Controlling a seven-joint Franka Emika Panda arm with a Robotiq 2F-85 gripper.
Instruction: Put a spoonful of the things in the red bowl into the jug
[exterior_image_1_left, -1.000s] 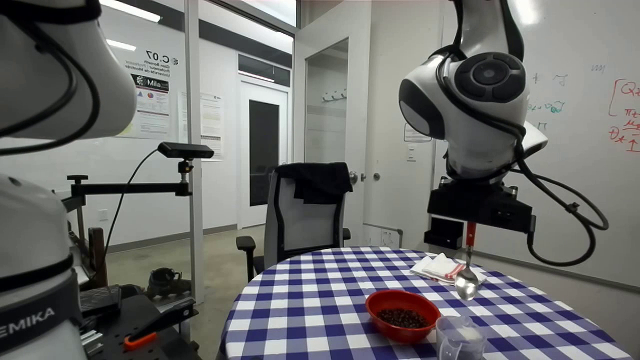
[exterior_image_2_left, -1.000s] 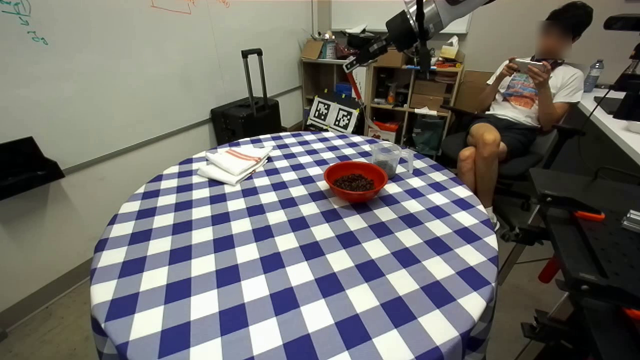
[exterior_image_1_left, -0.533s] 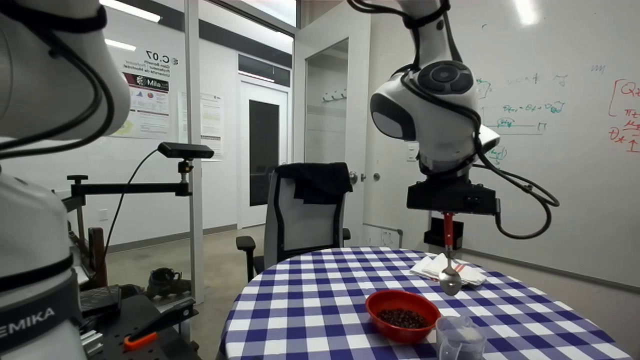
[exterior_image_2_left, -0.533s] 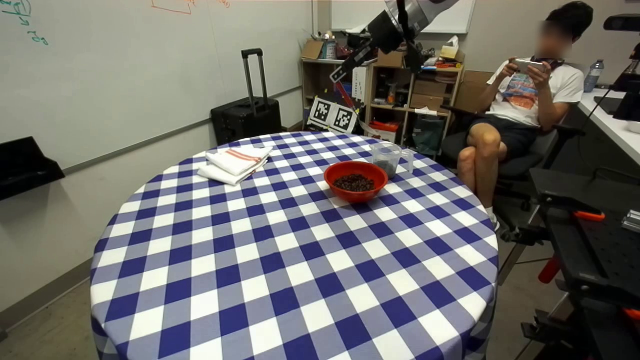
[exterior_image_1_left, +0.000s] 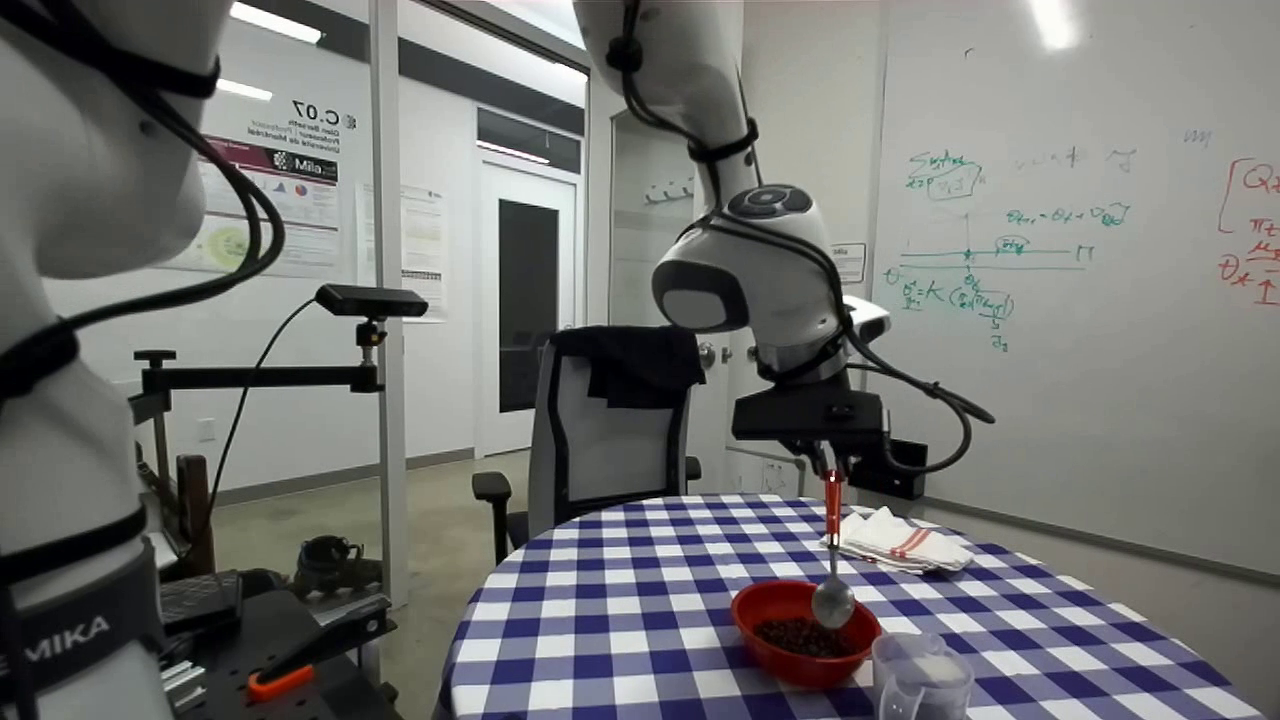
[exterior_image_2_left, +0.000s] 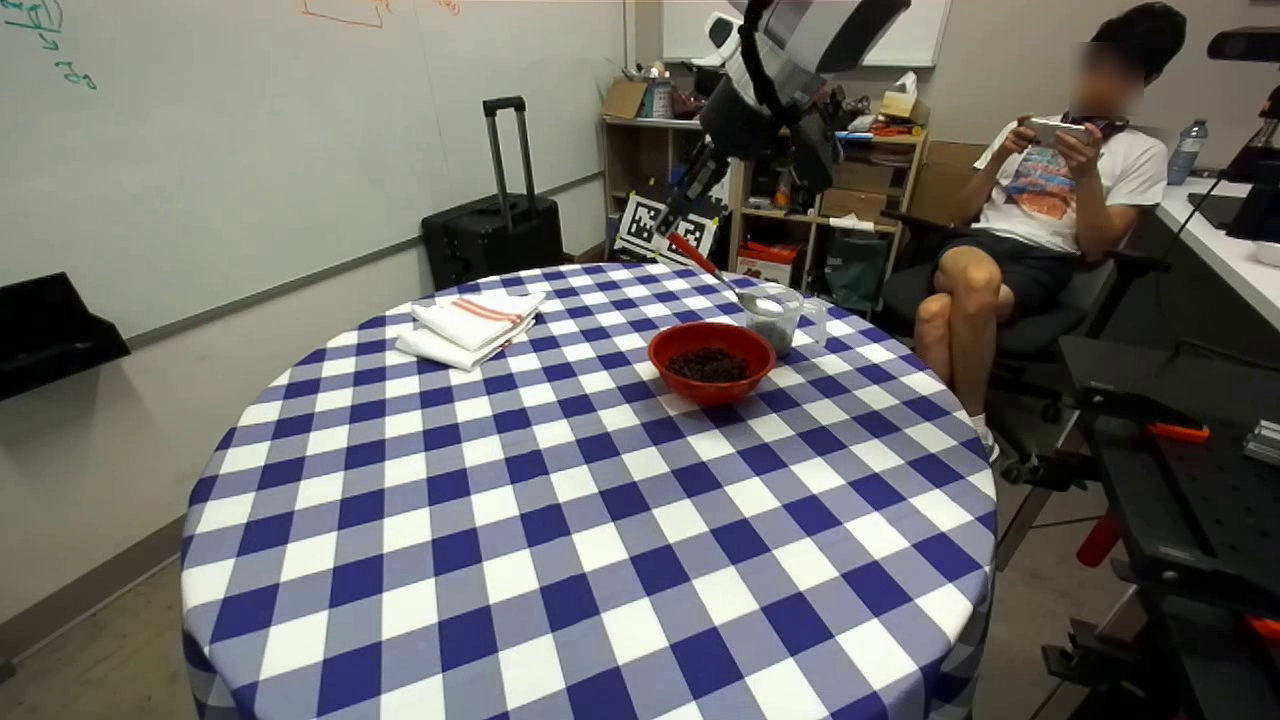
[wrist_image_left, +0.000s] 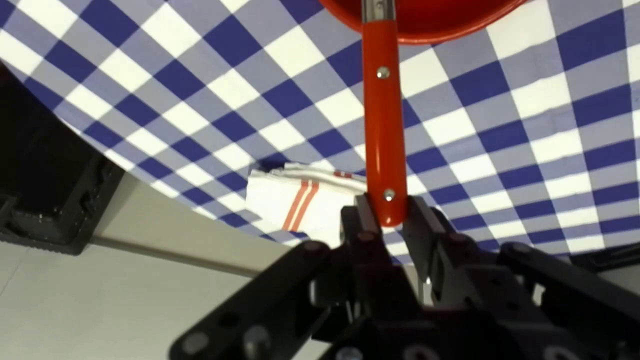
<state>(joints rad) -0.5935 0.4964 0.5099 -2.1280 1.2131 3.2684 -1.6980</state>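
Note:
My gripper (wrist_image_left: 388, 205) is shut on the end of a spoon's red handle (wrist_image_left: 384, 125). Slanting down from the fingers, the spoon (exterior_image_1_left: 833, 515) has its metal head (exterior_image_1_left: 833, 603) above the far side of the red bowl (exterior_image_2_left: 710, 393), near the jug; whether it touches the bowl I cannot tell. The head looks bare and lies outside the wrist view. Inside the bowl lies a dark reddish-brown mass, the things (exterior_image_2_left: 707, 366). Close beside the bowl stands the clear jug (exterior_image_1_left: 922, 680) with its handle; in an exterior view the jug (exterior_image_2_left: 775, 325) looks dark grey low down.
A folded white cloth with red stripes (exterior_image_2_left: 472, 325) lies on the round table's checked cover (exterior_image_2_left: 560, 520). An office chair (exterior_image_1_left: 620, 430) stands behind the table, and a whiteboard (exterior_image_1_left: 1100, 350) runs alongside. A person (exterior_image_2_left: 1060, 190) sits beyond the table.
The arm has come lower and swung over the table towards the red bowl, carrying the spoon. The spoon's head has moved from beside the bowl to over its edge. The grip is unchanged.

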